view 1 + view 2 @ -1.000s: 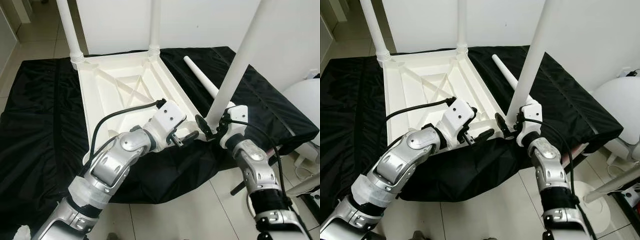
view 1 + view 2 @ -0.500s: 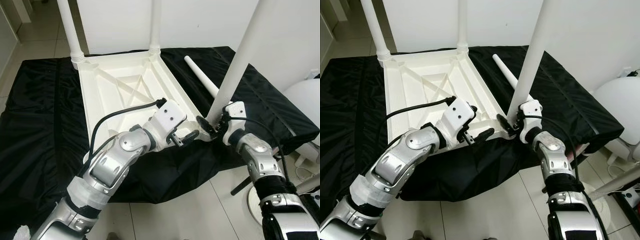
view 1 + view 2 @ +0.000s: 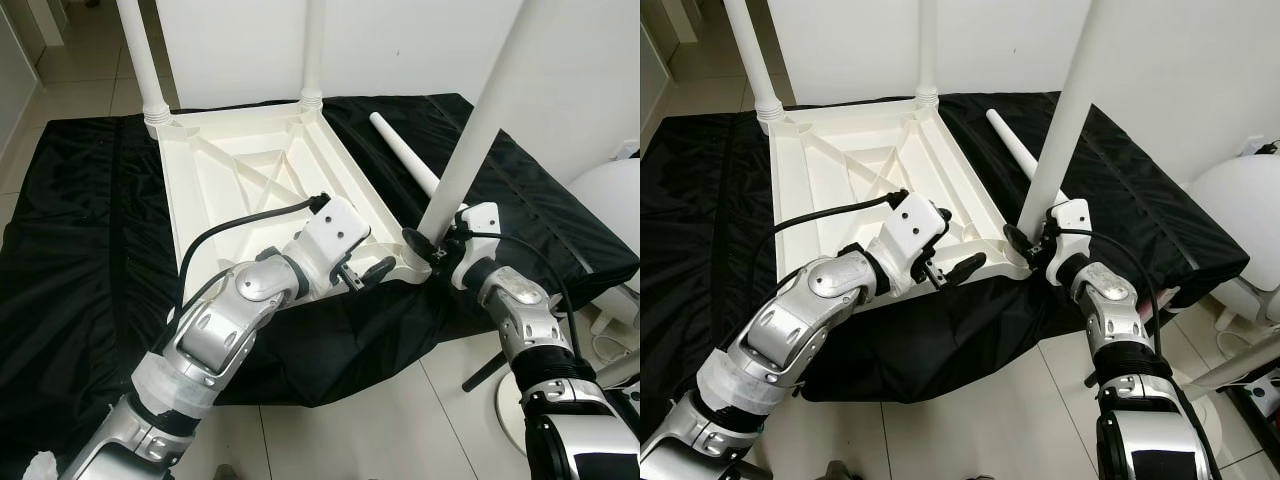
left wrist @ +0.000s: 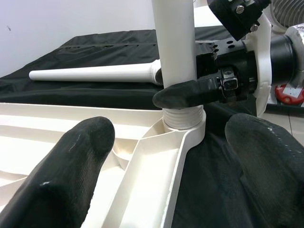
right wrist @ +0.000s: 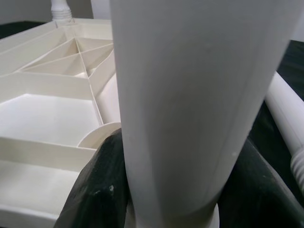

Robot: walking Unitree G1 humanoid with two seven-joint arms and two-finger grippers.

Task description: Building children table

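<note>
The upturned white table top [image 3: 250, 190] is laid on a black cloth [image 3: 80, 250] spread over a table on the tiled floor [image 3: 400, 420], ribbed underside up, and it serves as the landmark here. The step in hand is judged to be the seating of the third leg [image 3: 470, 130] into the socket at the top's near right corner: its threaded foot is set in that corner collar, as is seen plainly in the left wrist view, and its long axis rises steeply from the corner, tilted slightly away to the right. The right tool [image 3: 428, 245] is closed narrowly round the base of this leg just above the collar, the black fingers [image 5: 102, 190] pressed against its sides. The left tool [image 3: 368, 272] is held wide and empty over the top's near edge, just beside the same corner, touching nothing. Two legs already stand upright in the far corners [image 3: 145, 60] [image 3: 312, 50]. A fourth leg [image 3: 405, 160] lies flat on the cloth beside the top's right edge, its long axis running roughly along that edge, its threaded end toward the near corner. The next move is judged to call for the held leg being brought upright and turned about its own axis until the thread is home, while the top is kept from sliding.
</note>
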